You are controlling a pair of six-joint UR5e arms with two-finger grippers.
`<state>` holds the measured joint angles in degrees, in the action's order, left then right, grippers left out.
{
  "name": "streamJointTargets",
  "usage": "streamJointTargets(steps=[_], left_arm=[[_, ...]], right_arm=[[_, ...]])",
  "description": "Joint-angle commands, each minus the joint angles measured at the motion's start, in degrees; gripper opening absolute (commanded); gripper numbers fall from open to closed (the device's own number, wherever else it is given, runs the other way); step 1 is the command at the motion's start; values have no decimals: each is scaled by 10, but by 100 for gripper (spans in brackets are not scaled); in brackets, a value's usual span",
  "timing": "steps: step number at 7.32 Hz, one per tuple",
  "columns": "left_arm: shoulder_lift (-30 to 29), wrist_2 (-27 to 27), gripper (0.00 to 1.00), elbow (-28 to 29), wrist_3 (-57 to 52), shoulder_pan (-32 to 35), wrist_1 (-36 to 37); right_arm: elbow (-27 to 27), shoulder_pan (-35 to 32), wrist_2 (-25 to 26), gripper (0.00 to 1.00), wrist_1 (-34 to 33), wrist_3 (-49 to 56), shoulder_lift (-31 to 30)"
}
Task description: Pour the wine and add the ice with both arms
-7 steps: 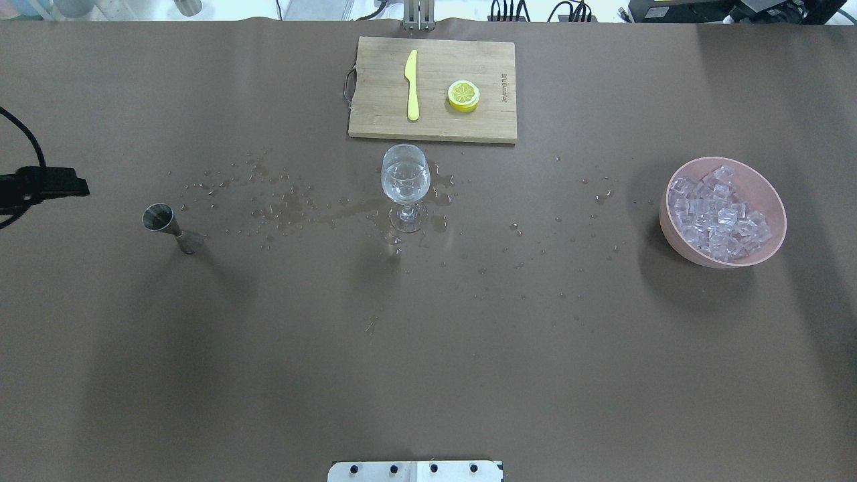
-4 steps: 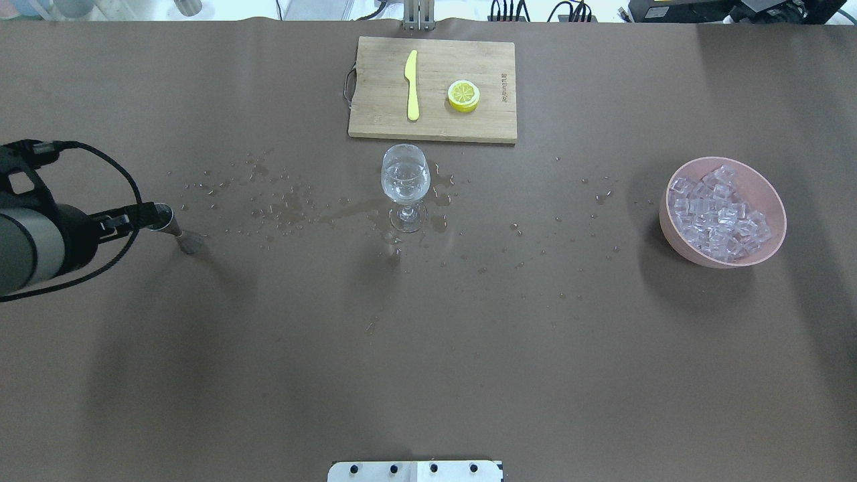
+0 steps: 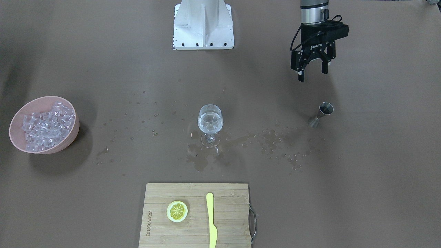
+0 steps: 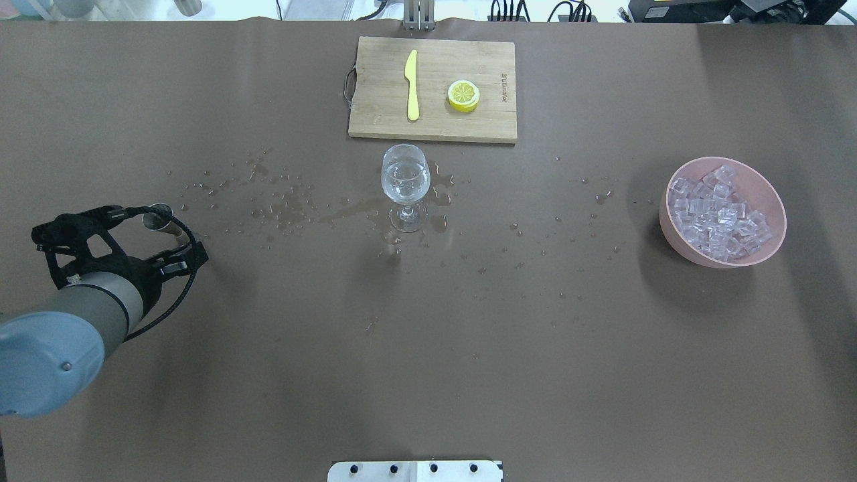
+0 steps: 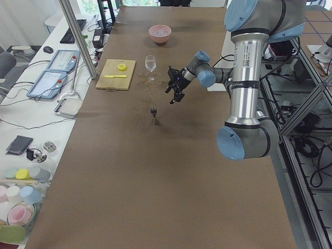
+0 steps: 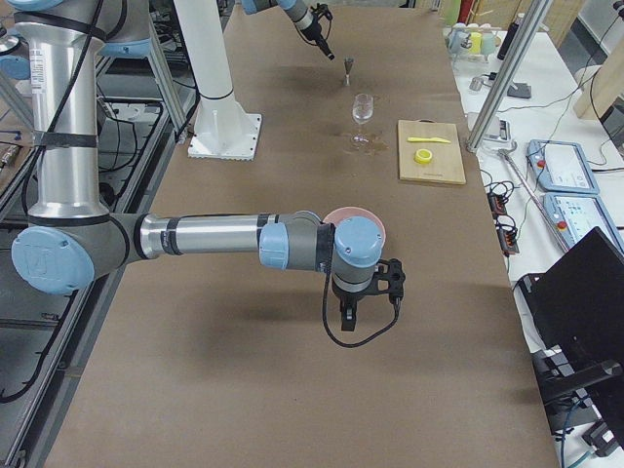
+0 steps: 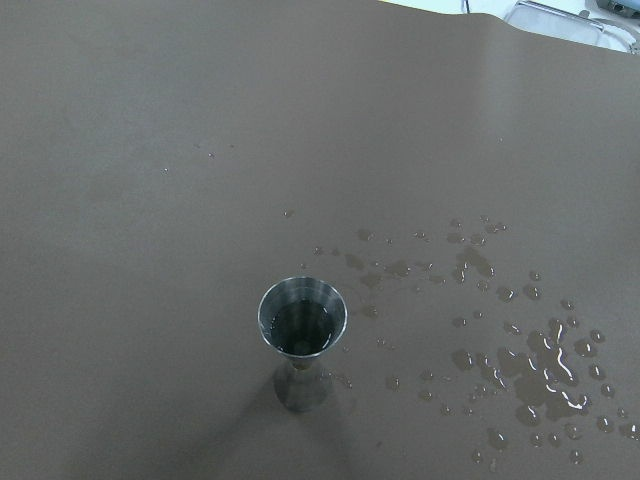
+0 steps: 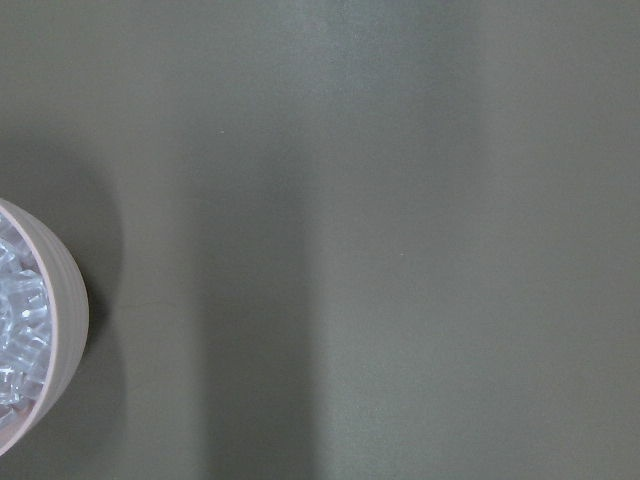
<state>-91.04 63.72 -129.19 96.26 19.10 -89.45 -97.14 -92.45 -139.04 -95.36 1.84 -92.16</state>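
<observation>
Exterior front-facing: left gripper hanging above the table, pointing down, jaws wide, nothing between them. Near the jigger on the robot's side of it, clearly apart, not touching.

Jigger upright; from the left wrist, a little wine lying dark in its upper cup. Scatter of drops on the brown cover between jigger and glass, with a wet patch round the glass foot. Glass upright at mid-table, partly filled with clear liquid.

Ice heaped in the pink bowl at the table's end on the robot's right, well apart from the glass.

On the operators' side of the glass, a wooden board carrying a lemon slice and a yellow knife, side by side but apart. White base at the robot's edge of the table.

Right gripper visible only from the exterior right, raised above the table near the bowl; jaws wide. From the right wrist, just a part of the bowl's rim and some cubes at the left edge, bare brown cover elsewhere.
</observation>
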Motion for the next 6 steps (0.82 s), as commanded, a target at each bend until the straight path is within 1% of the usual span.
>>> streamJointTargets(steps=[1, 2, 3, 4, 5, 6], left_arm=[[-22, -101, 98, 59, 19, -30, 5], [-43, -129, 98, 101, 46, -30, 5], [-53, -145, 98, 137, 65, -30, 2], [-53, -149, 98, 147, 74, -34, 2], [-53, -191, 98, 161, 75, -38, 2], [-55, -199, 98, 181, 76, -38, 1]], right_arm=[[1, 3, -2, 100, 0, -1, 0], [1, 3, -2, 100, 0, -1, 1], [3, 5, -2, 100, 0, -1, 2], [3, 6, -3, 100, 0, -1, 3], [3, 6, -2, 100, 0, -1, 6], [4, 8, -2, 100, 0, -2, 6]])
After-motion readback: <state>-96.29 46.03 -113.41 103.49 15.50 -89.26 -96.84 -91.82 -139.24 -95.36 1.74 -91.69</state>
